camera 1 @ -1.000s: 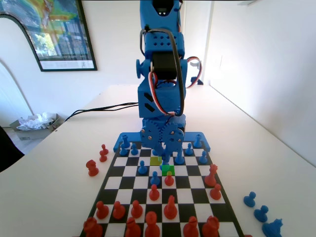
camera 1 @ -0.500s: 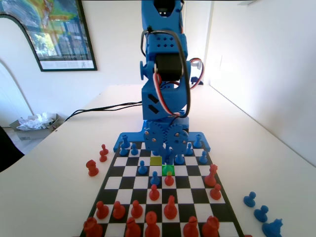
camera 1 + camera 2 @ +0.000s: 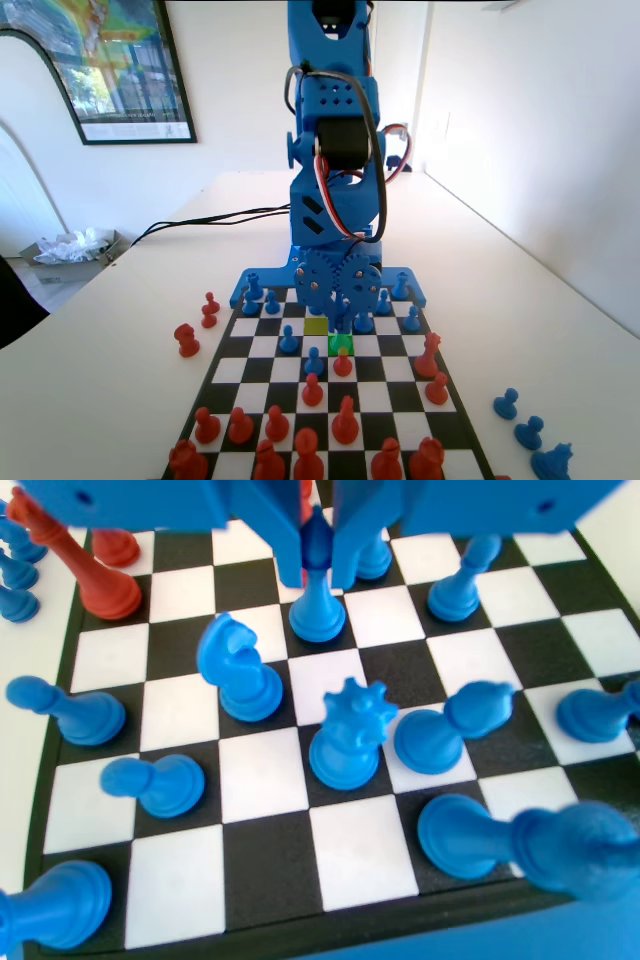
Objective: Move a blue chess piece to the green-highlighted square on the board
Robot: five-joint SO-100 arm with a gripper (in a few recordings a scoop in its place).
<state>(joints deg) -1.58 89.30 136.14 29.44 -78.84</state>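
- Gripper (image 3: 318, 565) hangs low over the board (image 3: 250, 920) in the wrist view, its two jaws nearly closed around the head of a blue bishop (image 3: 318, 605); the jaws stand on either side of the head, and whether they press on it cannot be told.
- That blue bishop stands upright with its base on a black square.
- Just below it in the wrist view stand a blue knight (image 3: 238, 670), a blue queen with a crown top (image 3: 350, 735) and a blue bishop (image 3: 445, 730), each on its own square.
- Blue pawns stand toward the left and right edges of the wrist view, and a tall red piece (image 3: 85, 565) stands at the upper left.
- In the fixed view the gripper (image 3: 338, 318) is down at the far part of the board (image 3: 225, 375), just behind the bright green square (image 3: 341, 344), with a duller yellow-green square (image 3: 316, 325) beside it.
- Red pieces fill the near rows in the fixed view, and three blue pieces (image 3: 528, 432) lie on the tabletop (image 3: 100, 380) to the right of the board.
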